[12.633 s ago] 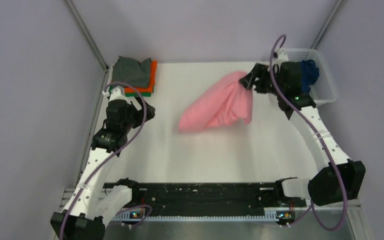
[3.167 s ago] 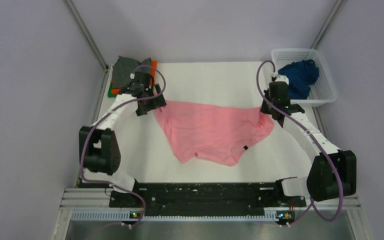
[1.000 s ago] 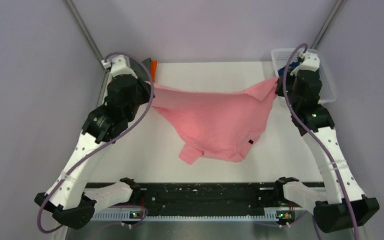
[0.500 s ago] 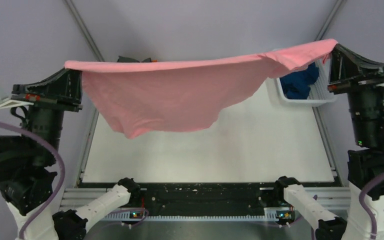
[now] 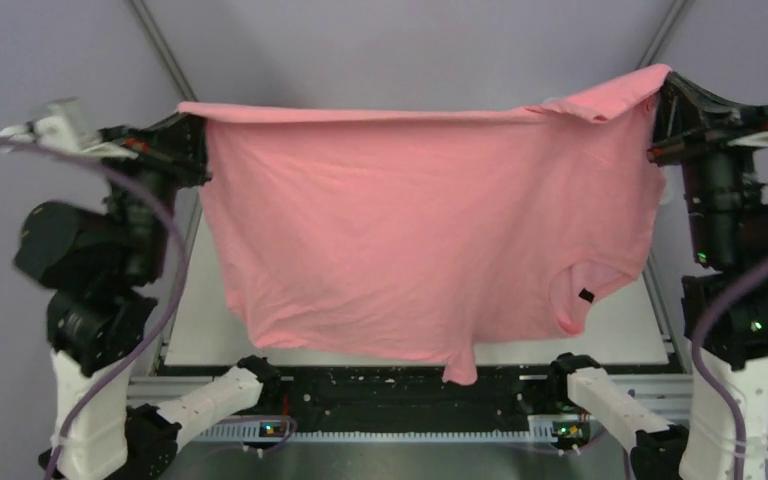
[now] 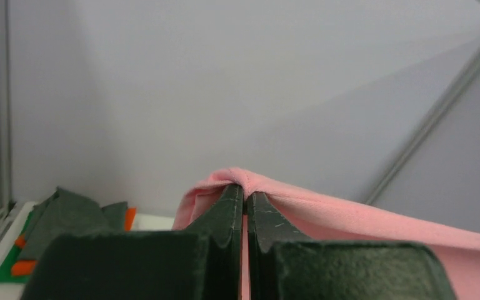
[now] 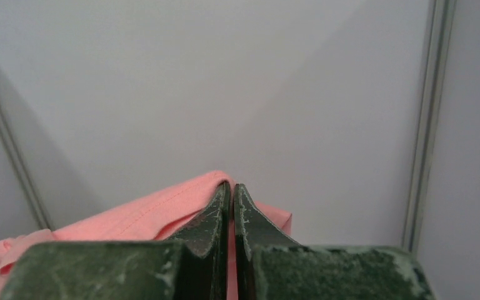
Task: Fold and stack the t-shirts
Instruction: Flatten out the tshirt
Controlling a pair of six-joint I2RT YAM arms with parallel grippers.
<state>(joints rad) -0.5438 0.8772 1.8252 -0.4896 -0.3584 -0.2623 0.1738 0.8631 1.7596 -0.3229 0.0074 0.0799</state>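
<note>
A light pink t-shirt (image 5: 420, 230) hangs spread like a curtain high above the table, its top edge stretched between my two grippers. My left gripper (image 5: 198, 128) is shut on the top left corner and my right gripper (image 5: 662, 88) is shut on the top right corner. The dark neck label (image 5: 586, 296) shows low on the right, and a sleeve (image 5: 460, 368) dangles at the bottom. In the left wrist view the gripper (image 6: 245, 189) pinches a pink fold (image 6: 350, 215). The right wrist view shows that gripper (image 7: 232, 186) pinching pink cloth (image 7: 144, 215).
A folded stack with a grey tee (image 6: 69, 215) on top, over orange (image 6: 129, 219) and green (image 6: 6, 269) ones, lies at the table's far left corner. The hanging shirt hides most of the white table (image 5: 200, 320). Grey walls and metal posts (image 7: 428, 125) stand close behind.
Both arms have lifted the pink t-shirt off the table and up toward the camera. In the last half second it dropped open and now hangs full length.
</note>
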